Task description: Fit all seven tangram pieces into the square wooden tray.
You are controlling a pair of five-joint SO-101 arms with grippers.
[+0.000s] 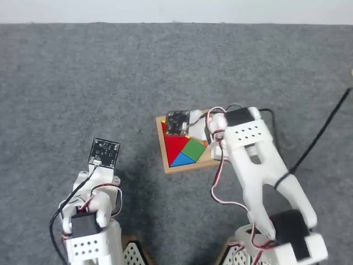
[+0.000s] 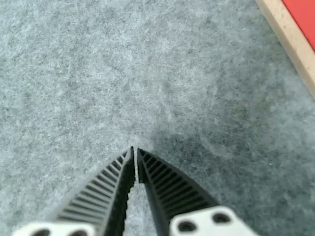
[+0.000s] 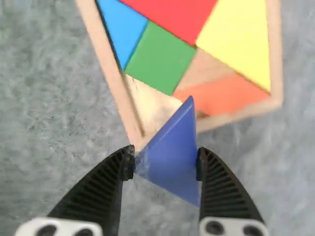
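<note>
Grey felt covers the table [image 1: 83, 72]. The left arm [image 1: 91, 221] sits folded back low over it, apart from the wooden tray [image 3: 109, 64], with its hand [image 2: 135, 152] clenched on nothing and the fingertips meeting. The right arm [image 1: 253, 160] stretches forward over one side of the tray, wrist bent down. Its hand [image 3: 165, 160] grasps a dark blue triangle [image 3: 172, 142] by two edges. The triangle's tip points over the bare corner gap [image 3: 152, 105], next to the green piece [image 3: 157, 59] and the orange piece [image 3: 221, 96]. The red piece [image 3: 172, 14], light blue piece [image 3: 120, 24] and yellow piece [image 3: 241, 39] lie flat in the tray.
</note>
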